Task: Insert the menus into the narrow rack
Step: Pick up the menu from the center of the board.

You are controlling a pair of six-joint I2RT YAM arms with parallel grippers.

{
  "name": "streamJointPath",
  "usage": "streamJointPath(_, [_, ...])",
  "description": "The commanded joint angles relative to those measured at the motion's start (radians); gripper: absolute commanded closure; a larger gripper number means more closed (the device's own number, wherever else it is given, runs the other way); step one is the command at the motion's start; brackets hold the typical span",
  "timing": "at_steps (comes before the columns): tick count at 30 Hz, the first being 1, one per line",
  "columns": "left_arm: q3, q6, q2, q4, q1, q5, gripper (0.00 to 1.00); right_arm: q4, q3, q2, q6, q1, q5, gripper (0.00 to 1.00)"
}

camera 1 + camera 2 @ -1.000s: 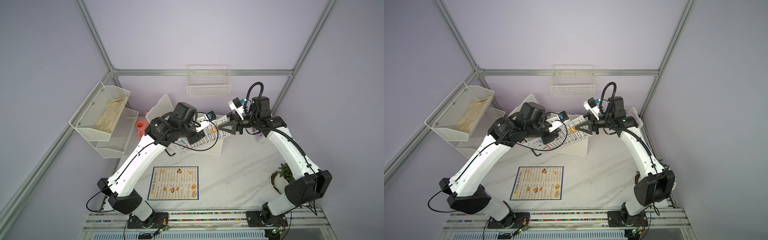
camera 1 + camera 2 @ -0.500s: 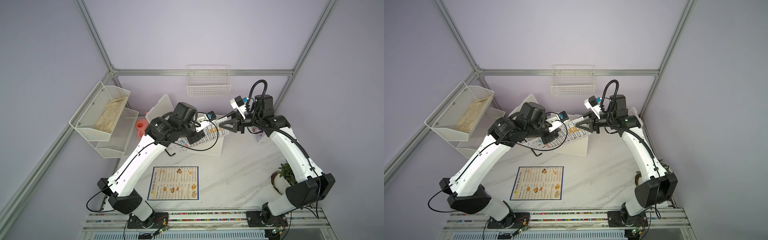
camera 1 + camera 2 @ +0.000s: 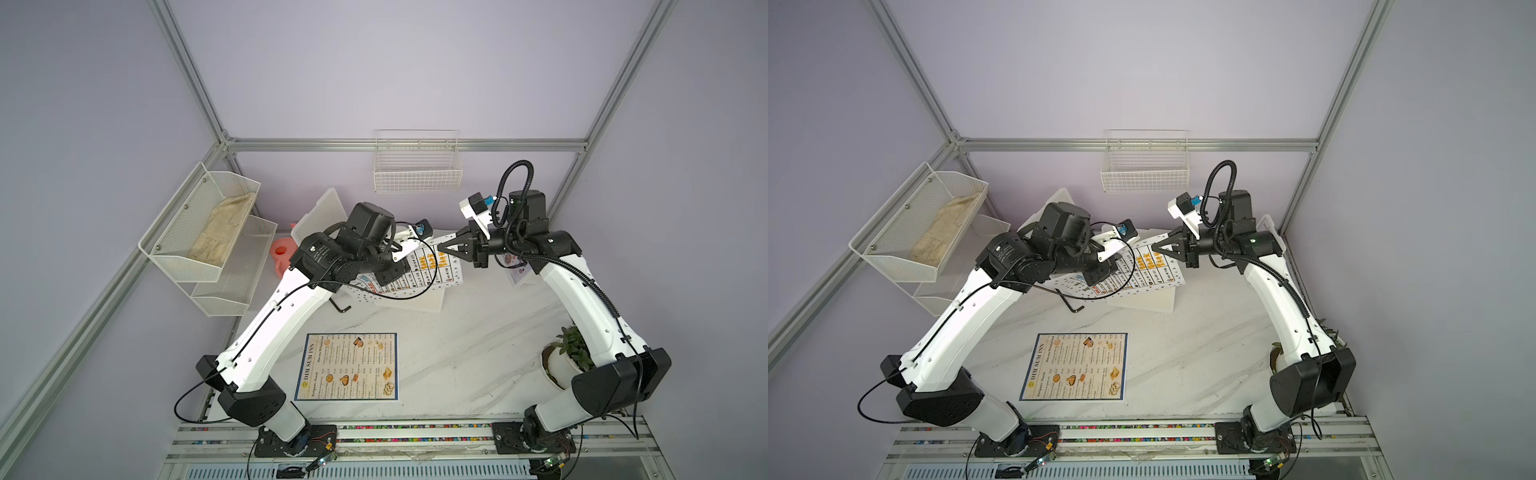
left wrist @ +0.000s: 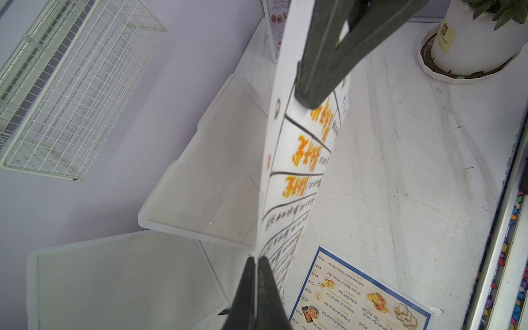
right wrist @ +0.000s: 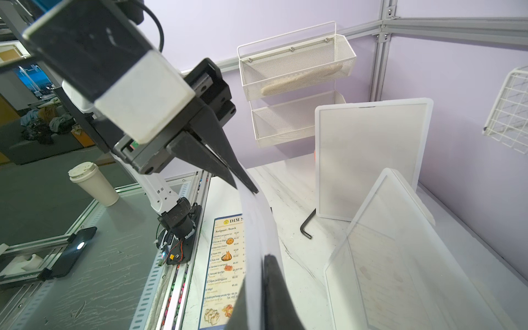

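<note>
Mid-air, left fingers (image 4: 270,295) and right fingers (image 5: 275,288) clamped on white sheet (image 4: 300,160)

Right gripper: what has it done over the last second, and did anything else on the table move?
The right gripper was open at the edge of the white table sheet; it has now closed on that edge. The left gripper stayed clamped on the sheet's other end, so both now hold it. The DIM SUM INN menu stayed flat on the table.
</note>
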Motion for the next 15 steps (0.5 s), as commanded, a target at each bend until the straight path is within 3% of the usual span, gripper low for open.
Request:
streamJointPath(1, [0.057, -0.022, 0.006, 0.033, -0.001, -0.044, 1.0, 0.028, -0.019, -0.049, -0.009, 0.007, -0.002, 0.97])
streamJointPath(2, [0.057, -0.035, 0.006, 0.043, -0.001, -0.061, 0.99, 0.04, -0.026, -0.055, -0.001, 0.007, 0.002, 0.98])
streamJointPath(4, [0.055, -0.053, 0.006, 0.069, -0.001, -0.093, 0.82, 0.07, -0.04, -0.068, 0.024, 0.008, 0.013, 1.0])
streamJointPath(6, [0.055, -0.063, 0.006, 0.098, 0.0, -0.125, 0.59, 0.129, -0.061, -0.081, 0.087, 0.008, 0.043, 1.0])
streamJointPath(8, [0.056, -0.083, 0.005, 0.141, 0.004, -0.167, 0.29, 0.234, -0.089, -0.094, 0.198, 0.007, 0.114, 1.0])
streamJointPath(10, [0.046, -0.121, 0.001, 0.193, 0.019, -0.21, 0.14, 0.321, -0.122, -0.102, 0.312, 0.007, 0.203, 1.0])
streamJointPath(15, [-0.048, -0.285, -0.05, 0.339, 0.094, -0.291, 0.0, 0.469, -0.189, -0.116, 0.598, 0.008, 0.422, 1.0])
